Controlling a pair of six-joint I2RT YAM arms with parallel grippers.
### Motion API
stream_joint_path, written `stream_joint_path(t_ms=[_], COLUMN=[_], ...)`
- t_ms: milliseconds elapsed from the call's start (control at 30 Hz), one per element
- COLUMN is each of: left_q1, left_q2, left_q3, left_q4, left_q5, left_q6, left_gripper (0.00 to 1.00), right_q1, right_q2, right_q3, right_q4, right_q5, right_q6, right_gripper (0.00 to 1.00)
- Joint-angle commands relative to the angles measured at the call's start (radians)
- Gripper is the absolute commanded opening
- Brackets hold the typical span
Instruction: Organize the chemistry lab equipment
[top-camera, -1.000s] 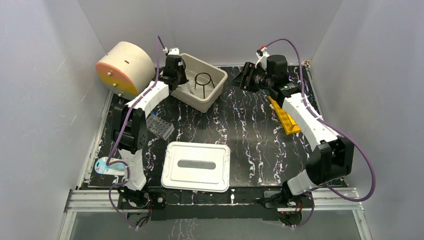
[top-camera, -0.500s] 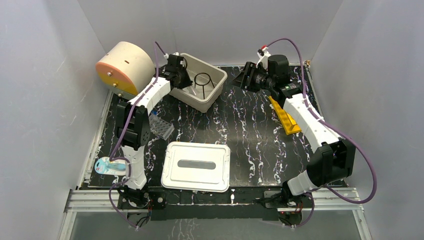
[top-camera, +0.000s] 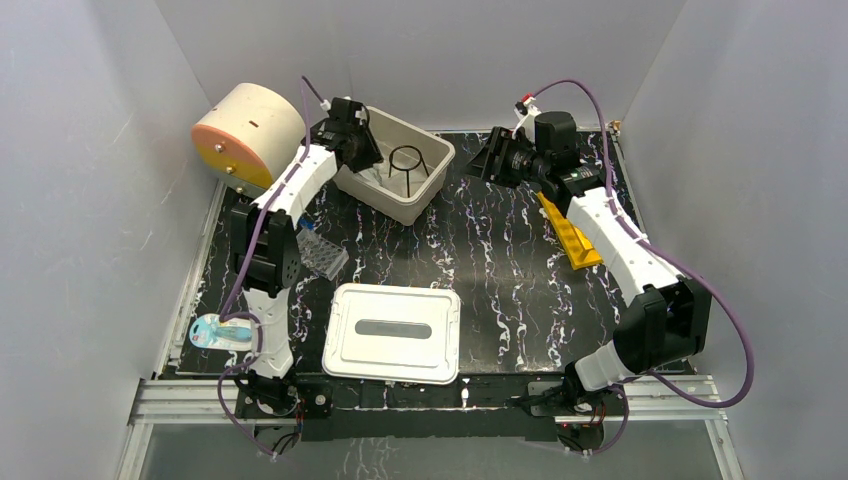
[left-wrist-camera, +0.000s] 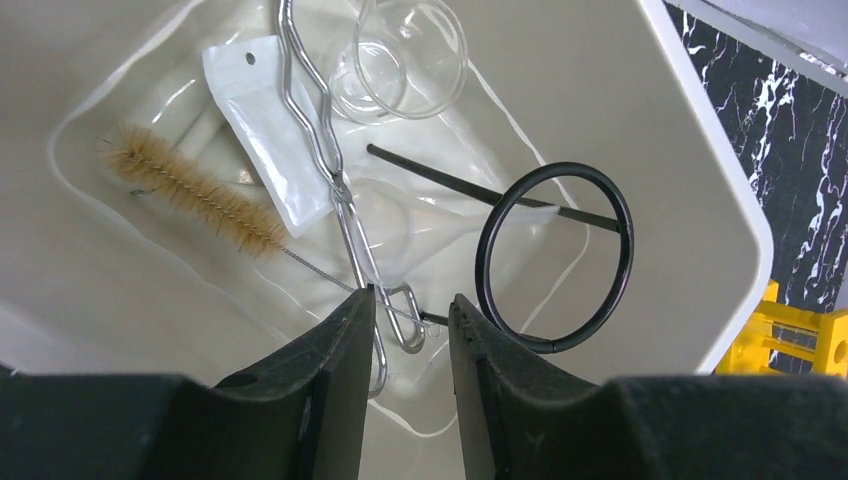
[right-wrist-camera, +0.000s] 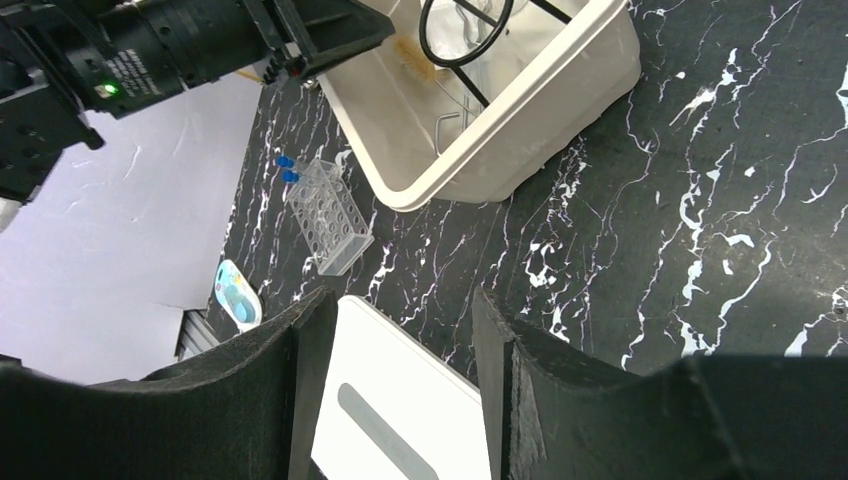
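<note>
Both far fwd — L gripper (left-wrist-camera: 410, 300) over bin (left-wrist-camera: 620, 90), slightly apart; R gripper (right-wrist-camera: 402, 300) wide apart.

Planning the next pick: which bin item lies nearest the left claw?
The metal tongs: their looped end shows just under the left claw, while the brush, beaker and ring stand lie farther off.

Cream bin (left-wrist-camera: 650, 120) is smooth glossy plastic, holding shiny bare-metal forceps (left-wrist-camera: 343, 190), a clear glass beaker (left-wrist-camera: 400, 50), a black coated-wire ring stand (left-wrist-camera: 558, 168) with slight sheen, a brush (left-wrist-camera: 190, 190) of rough tan bristles on twisted wire, and a glossy white plastic packet (left-wrist-camera: 265, 130). Surface (right-wrist-camera: 720, 200) looks like smooth black marble with white veins; tube rack (right-wrist-camera: 335, 220) is clear plastic, lid (top-camera: 350, 340) white matt plastic. Left tool (left-wrist-camera: 412, 300) fingers look matt black plastic.
</note>
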Motion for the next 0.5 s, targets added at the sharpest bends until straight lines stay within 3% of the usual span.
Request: stream_joint_path(t_ms=[0,167,467], left_q1=[0.009,0.009,0.009], left_q2=[-0.038,-0.110,-0.399], left_q3=[0.081,0.078,-0.162], left_q4=[-0.071,-0.099,-0.130], left_q5=[-0.015,0.010,0.065], left_q6=[0.046,0.104,0.169], left_gripper=[0.34,0.44,0.73], right_q1=[-0.004,-0.002,0.050], right_q2=[-0.031,-0.021,-0.036], right_q3=[-0.013,-0.043,-0.113], right_q4=[0.010,0.031,-0.006], right_q5=[0.036,0.058,0.116], right_q6=[-0.035,-0.029,-0.078], right_gripper=[0.62,0.72,0.72])
